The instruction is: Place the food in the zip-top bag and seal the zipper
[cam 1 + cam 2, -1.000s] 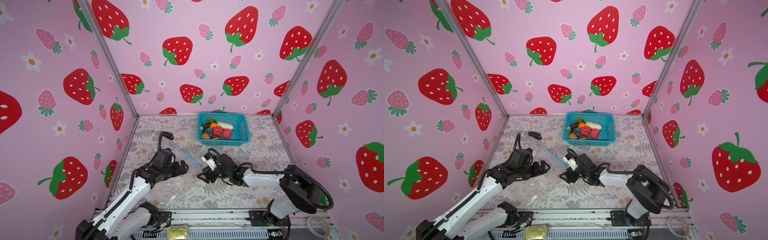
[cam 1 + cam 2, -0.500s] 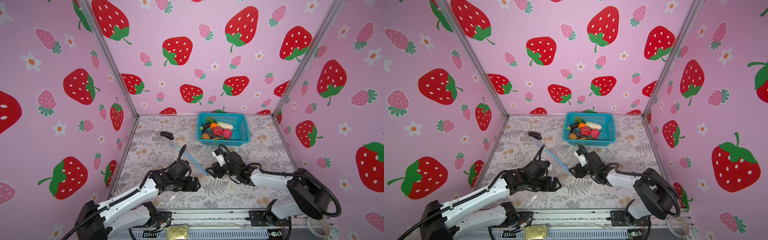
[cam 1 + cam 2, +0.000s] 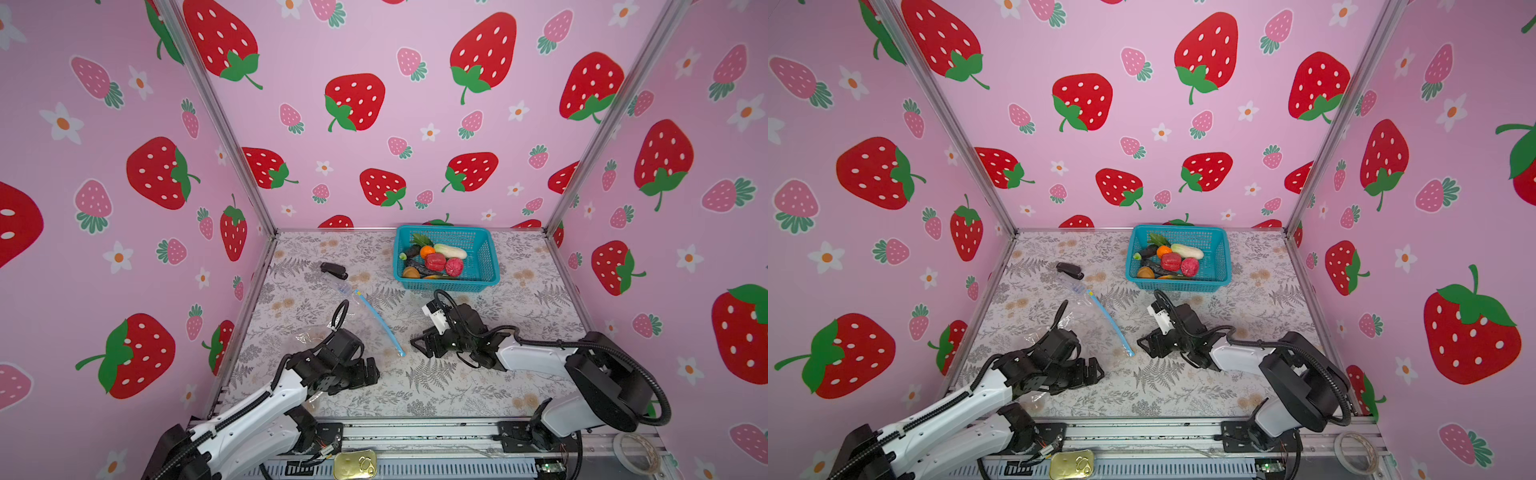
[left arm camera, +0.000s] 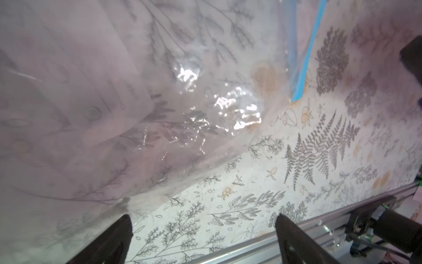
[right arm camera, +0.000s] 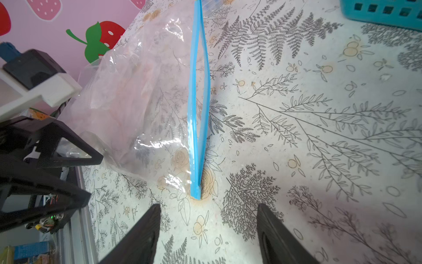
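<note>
We see a fern-printed tabletop [image 3: 519, 374] boxed in by pink strawberry walls [image 3: 415, 124]. A teal basket [image 3: 486, 266] stands by the back edge, a little right of the middle. All the food [image 3: 436, 262] lies in it: two red lumps, an orange, a white radish, and dark, green and orange pieces.

In both top views the bag [image 3: 361, 320] lies crumpled on the left half of the tabletop, well apart from the basket. Its zipper [image 3: 380, 322] runs slantwise from the left-back area toward the middle. In the right wrist view the two blue strips of the zipper [image 5: 194, 102] stand slightly parted along their length and meet at the near end. A small black object [image 3: 333, 271] lies near the zipper's far end; we cannot tell what it is.

The left gripper [image 3: 372, 370] sits low near the front edge, at the front side of the bag. In the left wrist view its fingers [image 4: 114, 240] are spread wide with only the printed cover between them. One finger is just beside the bag's edge, and we cannot tell if they touch.

The right gripper [image 3: 419, 343] is near the middle of the tabletop, pointing at the zipper's near end. Its jaws stand apart and hold nothing, and the zipper's end lies just ahead of the gap.
</note>
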Robot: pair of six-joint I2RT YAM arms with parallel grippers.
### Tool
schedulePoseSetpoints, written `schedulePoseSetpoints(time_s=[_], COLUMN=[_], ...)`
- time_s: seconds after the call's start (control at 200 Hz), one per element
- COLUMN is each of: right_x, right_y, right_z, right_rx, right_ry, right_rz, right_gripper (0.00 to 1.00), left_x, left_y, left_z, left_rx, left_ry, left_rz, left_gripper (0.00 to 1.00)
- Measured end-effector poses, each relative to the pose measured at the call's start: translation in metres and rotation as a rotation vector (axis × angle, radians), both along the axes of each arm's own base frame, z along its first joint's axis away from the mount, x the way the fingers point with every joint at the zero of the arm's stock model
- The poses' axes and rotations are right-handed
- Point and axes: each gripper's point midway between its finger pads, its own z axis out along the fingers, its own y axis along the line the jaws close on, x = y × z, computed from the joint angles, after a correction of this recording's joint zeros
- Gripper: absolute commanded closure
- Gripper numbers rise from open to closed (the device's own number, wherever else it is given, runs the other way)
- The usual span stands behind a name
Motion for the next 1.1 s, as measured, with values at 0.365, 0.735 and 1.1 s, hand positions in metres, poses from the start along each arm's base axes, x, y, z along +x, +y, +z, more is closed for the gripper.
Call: schedulePoseSetpoints(time_s=[0.365, 0.735, 1.1], right_x=[0.011, 0.019, 0.0], right_y=[0.023, 0.055, 0.077], right_z=[0.012, 0.003, -0.022], right_rx=[0.042, 0.087, 0.15], right_ry=[0.018, 0.094, 0.109], right_rz=[0.015, 0.07, 0.24], right_gripper=[0.34, 0.55, 0.7], left_x=[0.017, 0.059, 0.082], left_y=[0.037, 0.021, 0.02], left_z=[0.011, 0.067, 0.065], left_rx=[0.034, -0.008, -0.049], left_ry=[-0.062, -0.175, -0.187], left_rz=[0.234, 0.247, 0.242], left_gripper=[0.04, 0.04, 0.04])
